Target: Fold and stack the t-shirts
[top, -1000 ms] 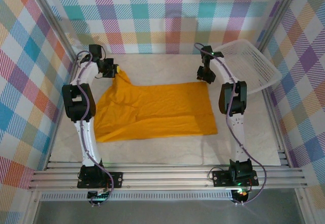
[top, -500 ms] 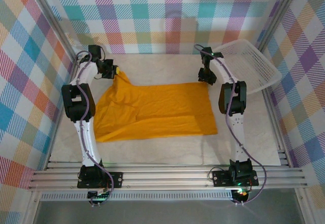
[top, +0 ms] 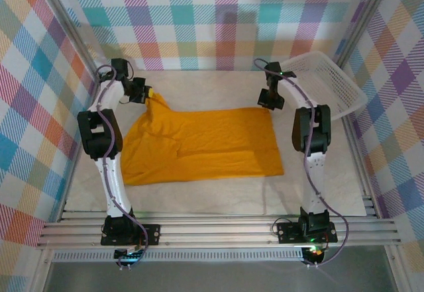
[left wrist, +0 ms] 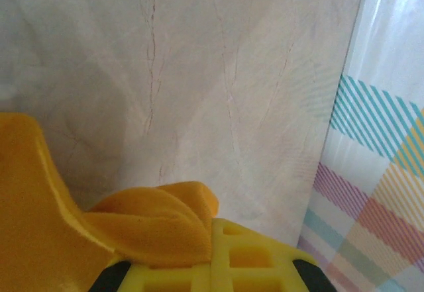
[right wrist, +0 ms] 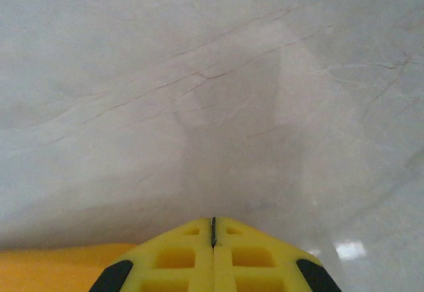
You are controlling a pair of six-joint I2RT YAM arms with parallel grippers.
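Lying rumpled, the soft mustard-orange t-shirt spreads across the veined, marble-patterned table.

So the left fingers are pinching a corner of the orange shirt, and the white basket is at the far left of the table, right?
Not quite: the white basket is at the far right of the table, as the top view shows. The left fingers do pinch a corner of the orange shirt.
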